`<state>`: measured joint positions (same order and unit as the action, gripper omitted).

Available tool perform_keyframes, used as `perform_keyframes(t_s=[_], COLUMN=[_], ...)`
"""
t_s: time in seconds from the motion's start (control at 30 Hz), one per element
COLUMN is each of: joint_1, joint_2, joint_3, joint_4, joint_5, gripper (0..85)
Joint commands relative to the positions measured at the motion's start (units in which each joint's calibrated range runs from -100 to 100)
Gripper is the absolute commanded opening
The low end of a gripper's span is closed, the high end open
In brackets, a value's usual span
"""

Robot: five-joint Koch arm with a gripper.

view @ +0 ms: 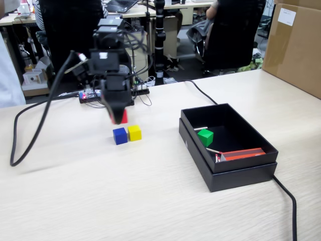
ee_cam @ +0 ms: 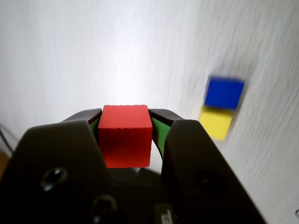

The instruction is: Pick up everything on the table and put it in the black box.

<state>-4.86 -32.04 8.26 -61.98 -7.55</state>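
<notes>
My gripper is shut on a red cube, its green-lined jaws pressing both sides. In the fixed view the gripper hangs just above the table with the red cube at its tip. Just in front of it a blue cube and a yellow cube sit side by side, touching; the wrist view shows the blue cube and yellow cube to the right, blurred. The black box stands to the right with a green cube inside.
A red-and-white card lies in the box. A black cable loops across the table's left, another cable runs past the box. A brown carton stands at the back right. Chairs and desks lie behind.
</notes>
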Motion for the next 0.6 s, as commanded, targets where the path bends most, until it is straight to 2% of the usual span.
perform_keyframes(t_s=[0.0,0.07,0.27,0.33,0.57], joint_1=[6.15,10.6,17.05,19.29,20.37], joint_2=[-2.44,2.84,17.18,27.62,41.96], joint_3=[10.51,15.76,27.64,32.08,32.72], joint_4=[-4.5,-5.1,-5.79,-5.88,-5.97], joint_5=[4.69,6.69,9.67,10.4,11.53], gripper=[9.4,9.4,9.4,9.6,10.1])
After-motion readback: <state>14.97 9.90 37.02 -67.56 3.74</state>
